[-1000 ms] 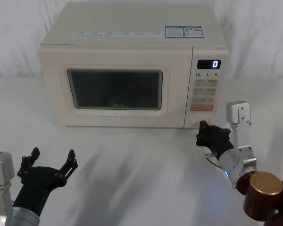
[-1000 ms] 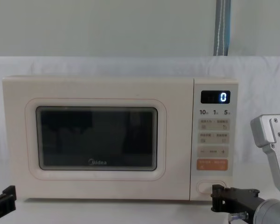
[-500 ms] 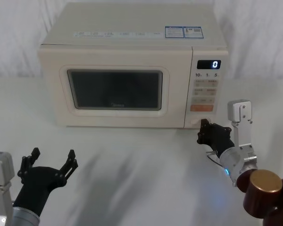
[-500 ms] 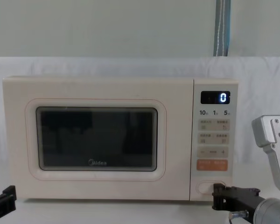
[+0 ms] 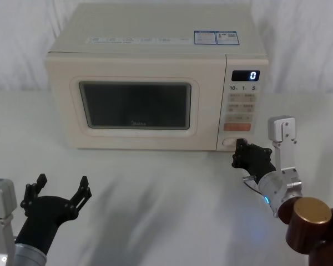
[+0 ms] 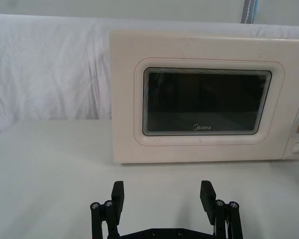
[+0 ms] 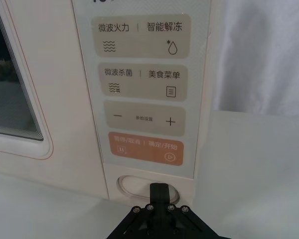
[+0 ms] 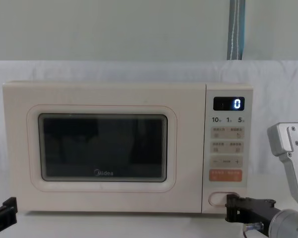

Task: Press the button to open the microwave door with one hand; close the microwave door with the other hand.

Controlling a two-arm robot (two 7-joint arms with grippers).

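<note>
The cream microwave door (image 5: pixel 134 105) (image 8: pixel 102 148) (image 6: pixel 207 102) with its dark window lies flush with the oven's front. The wide oval button (image 7: pixel 132 185) (image 8: pixel 217 198) (image 5: pixel 230 142) sits at the bottom of the control panel. My right gripper (image 7: pixel 159 190) (image 5: pixel 237 146) (image 8: pixel 230 207) is shut, and its tip is right at the button's right half, covering part of it; I cannot tell whether it touches. My left gripper (image 5: pixel 62 182) (image 6: pixel 163 191) hangs open low at the front left, well short of the door, with nothing between its fingers.
Above the button are an orange key (image 7: pixel 145 148) and cream keys, and the display (image 8: pixel 229 103) reads 0. The microwave stands on a white cloth-covered table (image 5: pixel 155 183), with a white curtain behind. A silver camera bracket (image 5: pixel 281 132) rises from the right wrist.
My right gripper has crept forward a little, closing on the button. The door has stayed closed and the left gripper has not moved.
</note>
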